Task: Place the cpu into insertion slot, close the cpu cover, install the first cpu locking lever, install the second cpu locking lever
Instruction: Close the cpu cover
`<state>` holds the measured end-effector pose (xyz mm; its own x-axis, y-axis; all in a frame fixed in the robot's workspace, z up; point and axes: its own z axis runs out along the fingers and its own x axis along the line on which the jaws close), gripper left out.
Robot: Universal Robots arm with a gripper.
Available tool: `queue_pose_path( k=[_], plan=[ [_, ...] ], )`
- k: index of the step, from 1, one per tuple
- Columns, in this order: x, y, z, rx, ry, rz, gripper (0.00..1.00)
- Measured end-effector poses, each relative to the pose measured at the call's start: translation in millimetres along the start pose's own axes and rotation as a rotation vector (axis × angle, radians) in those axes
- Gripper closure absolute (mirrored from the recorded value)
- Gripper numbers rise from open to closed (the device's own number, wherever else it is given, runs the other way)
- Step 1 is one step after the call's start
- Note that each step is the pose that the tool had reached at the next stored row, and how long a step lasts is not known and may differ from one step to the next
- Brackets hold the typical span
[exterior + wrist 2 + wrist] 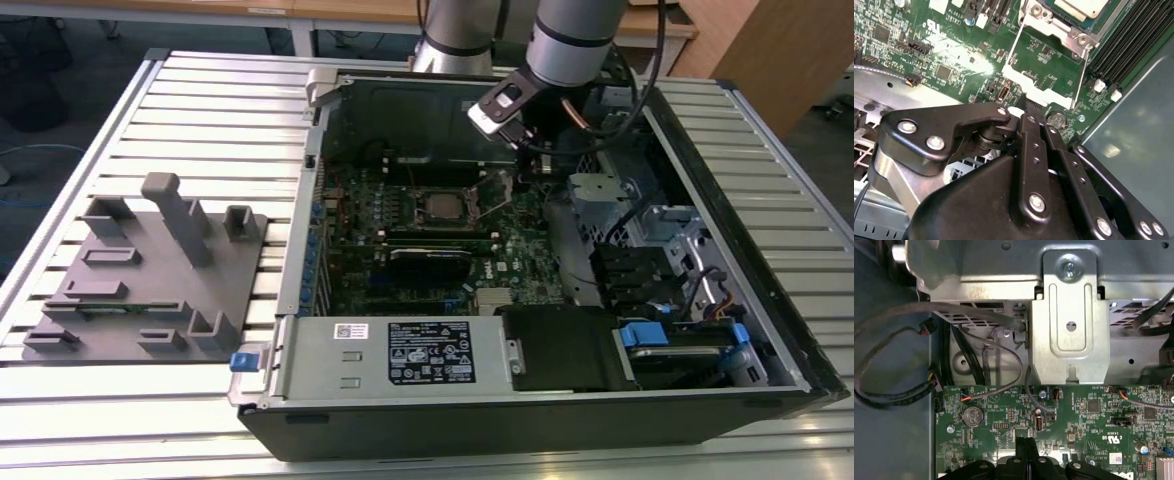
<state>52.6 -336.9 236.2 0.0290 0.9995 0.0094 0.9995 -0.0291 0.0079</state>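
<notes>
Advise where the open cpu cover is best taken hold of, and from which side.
Grip the cpu cover by its broad free-edge strip, opposite the hinge beside the cpu. Its side rails are thin and the middle is an open window, so that strip offers the only solid metal. Probably come from the side away from the cpu, where the gripper sits with its tips shut.

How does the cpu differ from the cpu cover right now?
The cpu is a solid pale metal square; the cpu cover is an open frame with green board showing through its window. The cpu lies flat in the insertion slot; the cpu cover is swung open, off the cpu. Both are silvery and square.
</notes>
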Motion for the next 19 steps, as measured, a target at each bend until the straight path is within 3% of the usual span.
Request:
queue_pose_path(
  k=[19],
  plan=[
    [-1.4, -45.3, 1.0, -0.0155, 0.0005, 0.001, 0.89]
  ],
)
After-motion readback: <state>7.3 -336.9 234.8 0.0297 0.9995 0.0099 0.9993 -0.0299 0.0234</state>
